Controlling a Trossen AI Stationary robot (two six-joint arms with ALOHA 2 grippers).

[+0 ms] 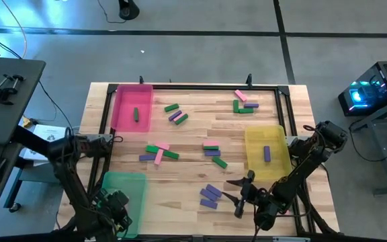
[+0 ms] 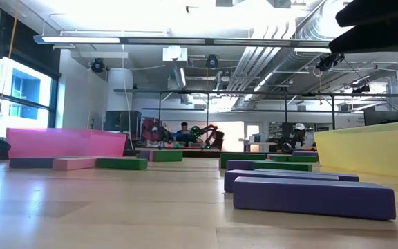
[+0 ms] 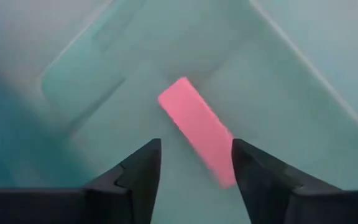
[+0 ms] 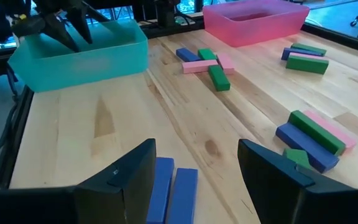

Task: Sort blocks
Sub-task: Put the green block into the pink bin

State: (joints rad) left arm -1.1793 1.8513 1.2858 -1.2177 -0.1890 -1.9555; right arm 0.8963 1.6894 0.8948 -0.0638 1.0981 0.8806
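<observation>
My left gripper [image 3: 196, 168] hangs open over the green tray [image 1: 127, 185] at the table's near left corner, pointing steeply down. A pink block [image 3: 197, 130] shows blurred below and between its fingers, inside the tray; whether it rests on the tray floor I cannot tell. My right gripper [image 4: 196, 168] stands open near the table's front edge, right of middle, pointing toward the left. Three purple blocks [image 1: 210, 195] lie flat on the wood just ahead of its fingers.
The pink tray [image 1: 132, 107] at the far left holds a green block [image 1: 136, 114]. The yellow tray [image 1: 267, 158] at the right holds a purple block [image 1: 267, 153]. Mixed blocks lie in loose groups [image 1: 160, 153], [image 1: 175, 114], [image 1: 244, 103], [image 1: 213, 153] across the middle.
</observation>
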